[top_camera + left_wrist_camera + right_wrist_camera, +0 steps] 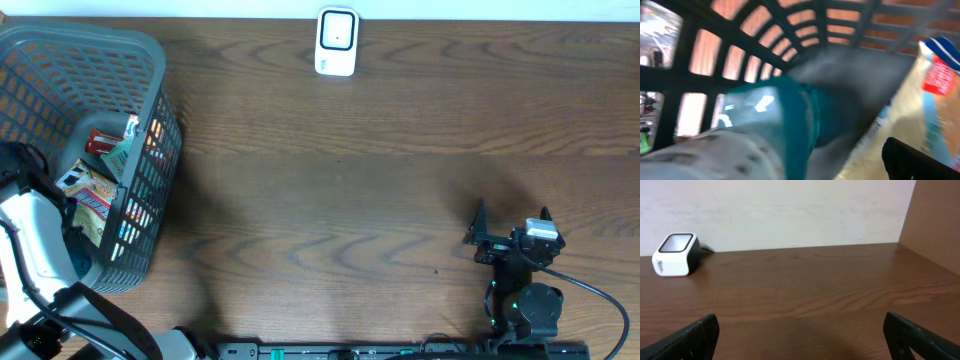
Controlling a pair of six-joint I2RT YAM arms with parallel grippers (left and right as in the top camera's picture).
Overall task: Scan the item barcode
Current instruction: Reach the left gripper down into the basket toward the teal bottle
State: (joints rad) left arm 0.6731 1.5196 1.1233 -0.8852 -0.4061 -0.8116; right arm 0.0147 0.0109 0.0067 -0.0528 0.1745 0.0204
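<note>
Barcode scanner (335, 42): white, set upright at the far edge of the wooden table (350, 190), well apart from both arms. Basket (160, 75): grey plastic lattice, placed at the table's left end; several packets are held inside, among them a red packet (100, 142) and a multicoloured packet (88, 190), lying loosely against one another. Left gripper (800, 167): lowered into the basket, its arm seen entering from the near side; jaws are set wide; only one dark finger (920, 160) is shown, at the lower right of the wrist view, apart from the goods. Teal-ended item (790, 115): seen blurred and very close to the left wrist camera, against the basket wall; contact with the gripper cannot be told. Red-and-blue packet (940, 70): seen at the right of that view. Right gripper (512, 222): positioned over bare table at the near right, jaws spread wide, nothing between them, pointed toward the far edge
</note>
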